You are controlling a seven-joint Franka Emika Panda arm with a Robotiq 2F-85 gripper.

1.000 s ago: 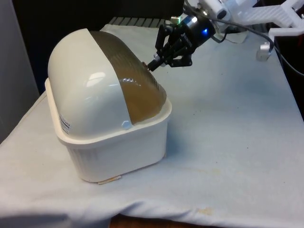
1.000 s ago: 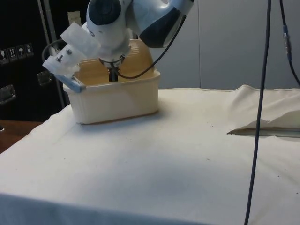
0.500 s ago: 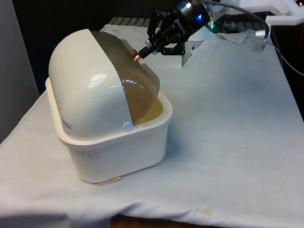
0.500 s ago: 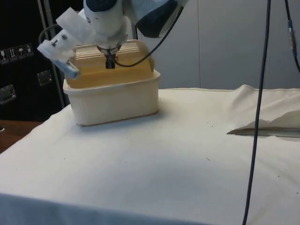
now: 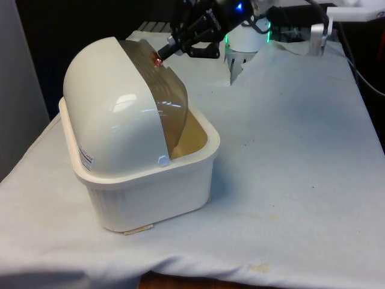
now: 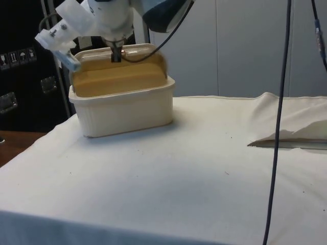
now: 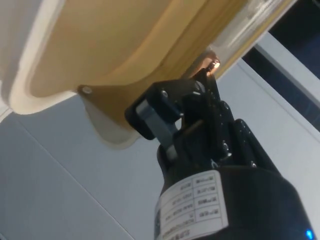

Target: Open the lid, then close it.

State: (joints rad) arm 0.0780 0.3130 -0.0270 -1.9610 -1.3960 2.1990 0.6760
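Rolling the lid (image 5: 165, 108) back over the bread box (image 5: 138, 180) at the front view's left, gripper (image 5: 163, 53) pinched on the small knob (image 5: 157, 59), best follow the lid's arc, not pull straight, until the mouth is fully open.

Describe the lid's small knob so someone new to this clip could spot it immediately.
Start at the cream plastic bread box on the white cloth. Its tinted brown translucent roll-top lid curves up beside the white dome hood. At the lid's raised edge, under the black gripper, sits the small copper-coloured round knob, the only metallic, shiny bit on the box.
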